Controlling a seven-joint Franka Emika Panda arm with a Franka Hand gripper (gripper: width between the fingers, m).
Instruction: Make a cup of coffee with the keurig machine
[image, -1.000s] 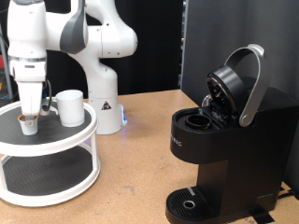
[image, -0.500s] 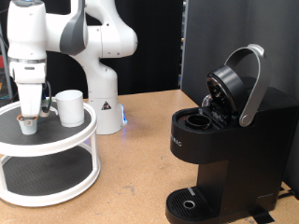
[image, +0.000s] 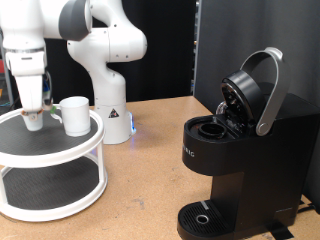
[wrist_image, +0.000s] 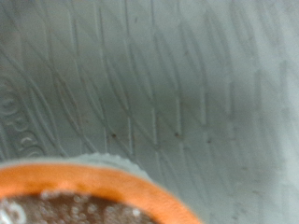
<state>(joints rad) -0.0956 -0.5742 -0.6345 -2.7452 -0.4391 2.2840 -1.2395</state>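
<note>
Lifted – tool (image: 34, 118) clenched on pod (image: 33, 123) | cup (image: 75, 115) upright | keurig machine (image: 240, 150) lid open

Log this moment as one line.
gripper: above round stand top tier | pod: between jaws | cup: on stand, beside gripper | keurig machine: lid open

Arm (image: 95, 40): glossy white shell, rounded bulbous joints, dark grey disc caps on joint sides. Base column (image: 110, 105) white, flares toward foot, small black triangular warning sticker on front. Faint blue glow at foot of base column. Above base column, forearm link white, cylindrical. Gripper (image: 33, 115): white body, pale fingers, tips blurred.
</note>
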